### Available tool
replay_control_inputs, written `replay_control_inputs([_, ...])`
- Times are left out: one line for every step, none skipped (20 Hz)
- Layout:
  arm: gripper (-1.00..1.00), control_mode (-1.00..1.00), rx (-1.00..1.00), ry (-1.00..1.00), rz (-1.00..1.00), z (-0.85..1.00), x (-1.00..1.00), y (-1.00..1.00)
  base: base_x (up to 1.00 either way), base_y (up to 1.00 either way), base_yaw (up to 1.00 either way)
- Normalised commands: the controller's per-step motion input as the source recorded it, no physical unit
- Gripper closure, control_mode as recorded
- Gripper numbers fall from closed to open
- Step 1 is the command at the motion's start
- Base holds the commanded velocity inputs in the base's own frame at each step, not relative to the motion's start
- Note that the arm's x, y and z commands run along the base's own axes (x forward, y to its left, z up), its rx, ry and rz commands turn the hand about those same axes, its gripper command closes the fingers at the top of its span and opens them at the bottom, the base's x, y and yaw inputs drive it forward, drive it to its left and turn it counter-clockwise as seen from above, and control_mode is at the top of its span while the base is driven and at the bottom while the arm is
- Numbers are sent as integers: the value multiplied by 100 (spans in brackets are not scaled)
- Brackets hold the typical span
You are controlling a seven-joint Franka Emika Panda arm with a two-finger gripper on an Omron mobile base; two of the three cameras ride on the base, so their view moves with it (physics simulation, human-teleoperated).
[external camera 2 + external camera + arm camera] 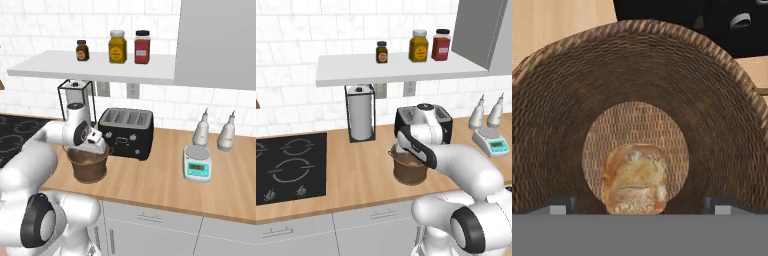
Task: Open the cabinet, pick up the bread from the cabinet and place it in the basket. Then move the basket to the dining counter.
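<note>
My hand [95,142] hangs over the mouth of the basket [89,167], fingers spread wide and holding nothing. The bread [634,178] lies on the basket's woven floor, so I judge the placing step done. The basket stands on the tabletop [160,185] beside the toaster [126,132]. Next I need a grip on the basket's rim to carry it to the dining counter
</note>
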Motion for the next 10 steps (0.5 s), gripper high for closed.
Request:
replay_control_inputs([-100, -100, 0, 0, -14, 68, -28, 0, 0, 0, 0])
replay_control_inputs([-100, -100, 0, 0, -16, 71, -36, 0, 0, 0, 0])
replay_control_inputs([-100, -100, 0, 0, -19, 56, -47, 0, 0, 0, 0])
replay_control_inputs([-100, -100, 0, 1, -20, 58, -43, 0, 0, 0, 0])
replay_control_inputs([-100, -100, 0, 3, -22, 54, -51, -5, 0, 0, 0])
replay_control_inputs([-100, -100, 0, 5, -22, 38, -49, -13, 0, 0, 0])
replay_control_inputs([-100, -100, 0, 1, -23, 18, -42, -27, 0, 0, 0])
replay_control_inputs([-100, -100, 0, 3, -25, 0, -40, -30, 0, 0, 0])
replay_control_inputs([-100, -100, 0, 0, -25, 0, -44, -39, 0, 0, 0])
replay_control_inputs([-100, -100, 0, 0, -23, 0, -44, -49, 0, 0, 0])
